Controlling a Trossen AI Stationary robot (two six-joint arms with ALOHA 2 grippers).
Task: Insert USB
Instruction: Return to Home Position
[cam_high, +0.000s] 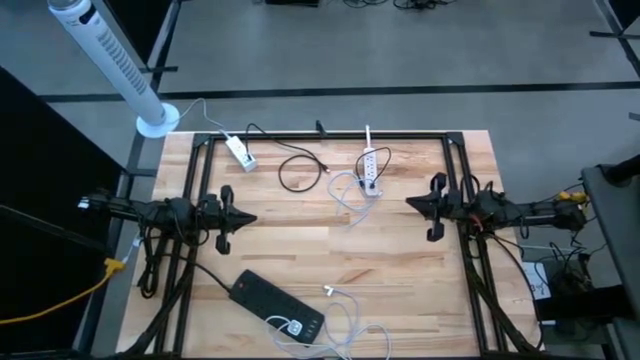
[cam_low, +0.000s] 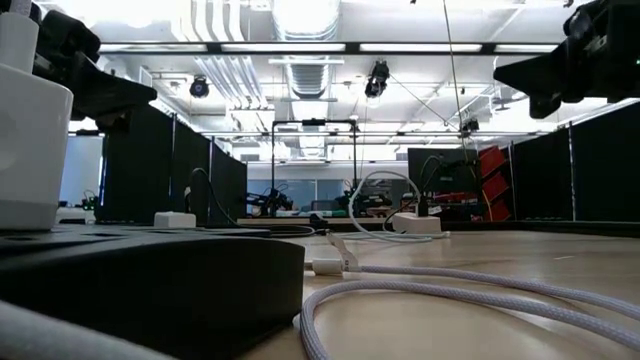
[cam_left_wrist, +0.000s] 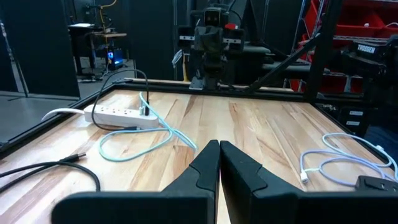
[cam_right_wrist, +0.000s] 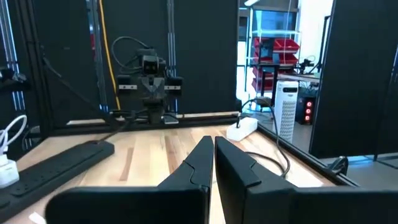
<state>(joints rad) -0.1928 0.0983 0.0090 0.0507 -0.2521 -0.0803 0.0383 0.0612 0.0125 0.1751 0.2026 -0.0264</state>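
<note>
- The tabletop (cam_high: 330, 250) is one wooden slab. I sit at its two ends, one arm left and one right, both held above the wood and facing each other.
- My left tool (cam_left_wrist: 219, 148) is pressed together and holds nothing. My right tool (cam_right_wrist: 213, 143) is the same, shut and empty.
- One black strip (cam_high: 270, 295) lies slantwise at the near edge, closer to my left arm.
- I count two white strips: one white strip (cam_high: 240, 152) at the far left corner, the other (cam_high: 370, 170) far centre.
- Four loose leads: one black cable (cam_high: 298, 172) between the white strips, another at the far-centre strip, one pale cable (cam_high: 345, 205) trailing from the far-centre strip, and one USB cable (cam_high: 350, 325) looped beside the black strip's right end.
- One adapter (cam_high: 293, 326), white, stands in the black strip's right end, so I judge the plugging done.
- The step in hand looks like homing. I judge little is left beyond settling both arms at rest, staying high and clear of the leads.
- One end of the USB cable enters the adapter.
</note>
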